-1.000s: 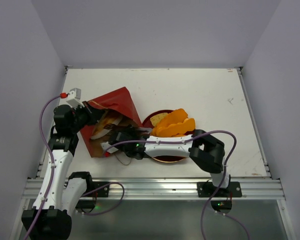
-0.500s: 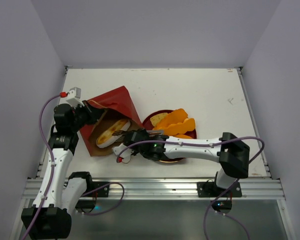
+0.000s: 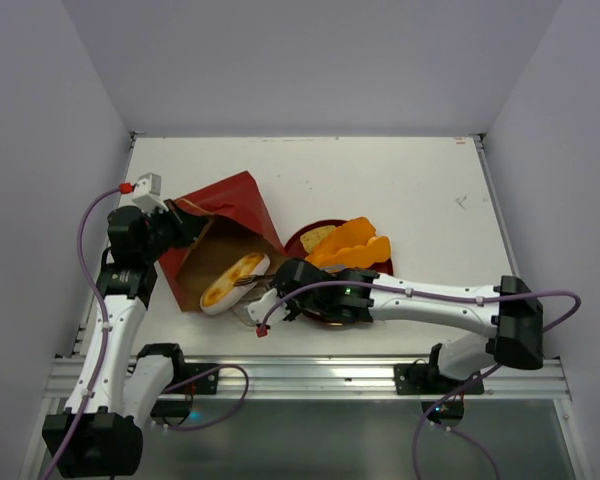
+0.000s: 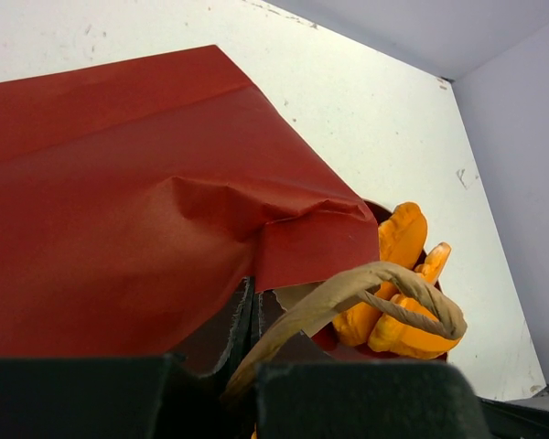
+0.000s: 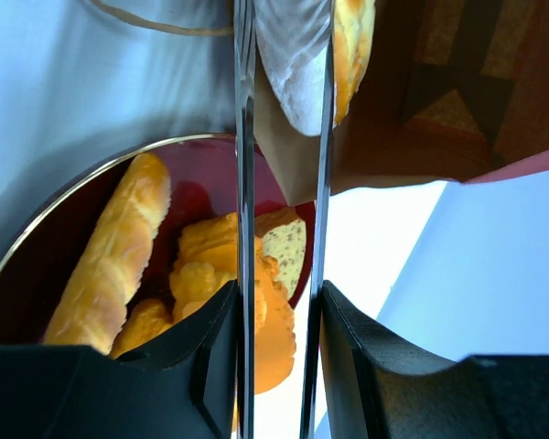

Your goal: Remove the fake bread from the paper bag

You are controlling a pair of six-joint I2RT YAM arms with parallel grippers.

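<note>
Item 1: oval bun (image 3: pixel 234 283), white-edged, lying half out of the mouth of the paper bag (image 3: pixel 230 205), nearer the table's front edge than 0.5 s ago, when it sat deeper inside.
Right gripper (image 3: pixel 252 283): 2 thin fingers closed on the bun's end; its arm is now stretched further right.
Left gripper (image 3: pixel 187 228): clamped on the bag's rim, unmoved.
Bag: on its side, mouth toward the plate (image 3: pixel 292 243).
Plate: holds orange loaves (image 3: pixel 358 252) and 1 pale slice (image 3: pixel 319 237), unchanged.
</note>
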